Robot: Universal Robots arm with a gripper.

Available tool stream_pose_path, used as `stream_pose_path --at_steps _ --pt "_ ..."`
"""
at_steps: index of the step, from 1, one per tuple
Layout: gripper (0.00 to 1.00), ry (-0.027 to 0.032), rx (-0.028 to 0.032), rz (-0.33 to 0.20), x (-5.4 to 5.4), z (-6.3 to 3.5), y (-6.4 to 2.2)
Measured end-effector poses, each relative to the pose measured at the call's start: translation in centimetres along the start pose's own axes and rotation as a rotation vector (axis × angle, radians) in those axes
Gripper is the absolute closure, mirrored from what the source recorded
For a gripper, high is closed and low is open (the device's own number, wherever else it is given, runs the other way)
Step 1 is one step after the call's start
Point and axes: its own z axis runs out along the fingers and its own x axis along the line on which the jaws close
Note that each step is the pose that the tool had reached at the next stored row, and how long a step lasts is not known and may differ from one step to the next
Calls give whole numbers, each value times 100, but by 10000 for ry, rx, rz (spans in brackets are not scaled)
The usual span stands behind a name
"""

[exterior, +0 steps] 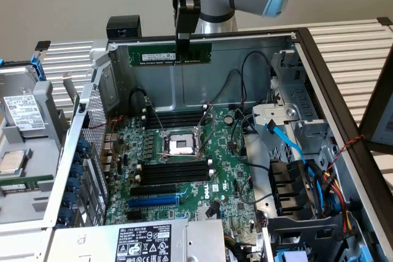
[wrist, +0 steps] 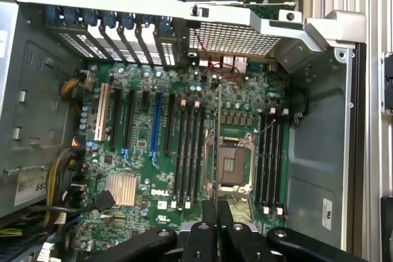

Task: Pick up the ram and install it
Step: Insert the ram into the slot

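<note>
The ram is a long green stick with a white label. It hangs level in front of the back wall of the open computer case, and my gripper is shut on its top edge near the middle. In the wrist view the ram shows edge-on as a thin line running out from between the black fingertips, over the motherboard beside the CPU socket. Black memory slots lie on both sides of the socket, far below the stick.
A blue long slot and the power supply label sit near the front. Blue and black cables and a drive cage crowd the exterior view's right. A hard drive lies outside the case on the left.
</note>
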Motion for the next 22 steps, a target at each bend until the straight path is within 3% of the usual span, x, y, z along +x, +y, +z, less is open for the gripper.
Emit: stream_pose_path --at_steps 8,22 --pt "87 -1 1 0 -3 1 0" --pt "87 -61 83 570 106 245 -20"
